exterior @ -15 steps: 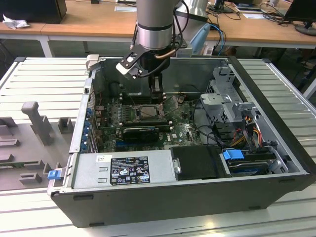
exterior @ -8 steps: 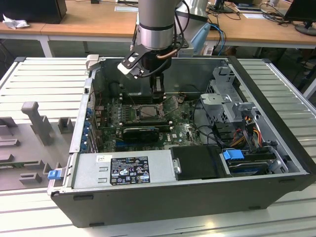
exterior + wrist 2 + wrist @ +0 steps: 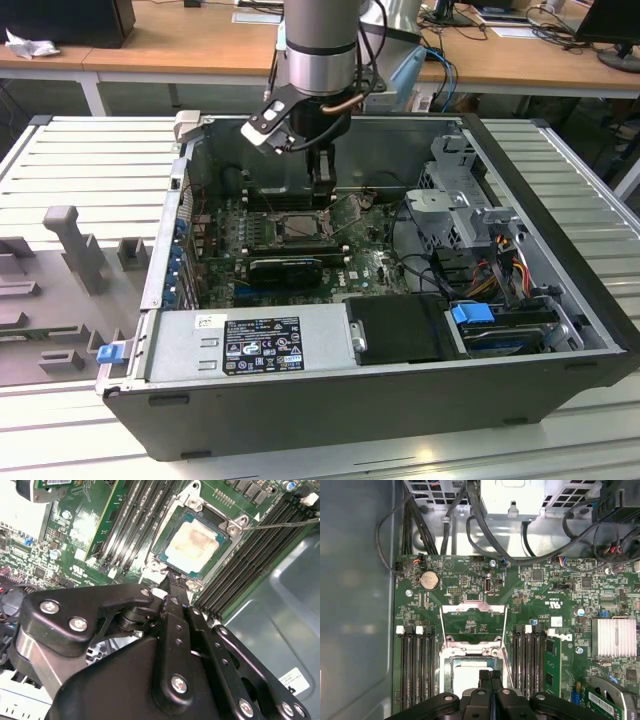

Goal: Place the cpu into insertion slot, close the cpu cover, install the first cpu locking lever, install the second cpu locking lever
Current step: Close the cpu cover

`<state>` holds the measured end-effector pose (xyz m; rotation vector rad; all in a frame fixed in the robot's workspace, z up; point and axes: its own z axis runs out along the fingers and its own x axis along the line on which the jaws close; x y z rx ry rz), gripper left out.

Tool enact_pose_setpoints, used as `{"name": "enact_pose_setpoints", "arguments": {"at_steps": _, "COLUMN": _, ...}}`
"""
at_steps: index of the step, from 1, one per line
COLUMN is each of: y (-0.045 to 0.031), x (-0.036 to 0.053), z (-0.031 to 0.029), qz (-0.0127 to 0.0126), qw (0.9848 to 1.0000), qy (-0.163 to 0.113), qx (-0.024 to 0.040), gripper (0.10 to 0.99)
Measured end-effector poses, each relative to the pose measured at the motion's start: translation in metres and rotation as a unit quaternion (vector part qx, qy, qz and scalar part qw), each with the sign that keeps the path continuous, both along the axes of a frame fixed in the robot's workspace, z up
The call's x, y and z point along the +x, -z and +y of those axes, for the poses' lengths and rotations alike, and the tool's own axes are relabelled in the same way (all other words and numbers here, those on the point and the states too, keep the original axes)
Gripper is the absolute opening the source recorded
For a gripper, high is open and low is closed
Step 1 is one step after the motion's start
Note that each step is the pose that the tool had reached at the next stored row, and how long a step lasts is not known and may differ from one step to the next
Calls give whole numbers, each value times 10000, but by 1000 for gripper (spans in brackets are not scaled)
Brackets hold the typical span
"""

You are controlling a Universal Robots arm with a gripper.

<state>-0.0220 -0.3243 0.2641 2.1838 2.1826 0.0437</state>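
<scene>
Placement is judged done: the cpu (image 3: 192,545) is seen lying flat inside the insertion slot (image 3: 176,504), with its pale metal top left bare. Closing the cover is taken to be the step in hand. The cpu cover (image 3: 473,608) is found swung fully open and laid back over the green board (image 3: 540,587), just beside the insertion slot on its hinge side, and board parts are seen through its window. The gripper (image 3: 490,674) is held well above the rim of the insertion slot. Its fingers are pressed together with nothing between them, and no contact with the cpu can be made out. To shut the cover, its free edge would have to be caught and swung back over the insertion slot without the seated cpu being nudged.
</scene>
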Motion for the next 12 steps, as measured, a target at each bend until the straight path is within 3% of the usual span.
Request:
{"name": "enact_pose_setpoints", "arguments": {"at_steps": 4, "y": -8, "x": 45, "z": -3, "qz": 12, "qw": 10000, "qy": 2, "qx": 0, "gripper": 106}}
{"name": "enact_pose_setpoints", "arguments": {"at_steps": 12, "y": -8, "x": 249, "z": -4, "qz": 41, "qw": 10000, "qy": 24, "qx": 0, "gripper": 106}}
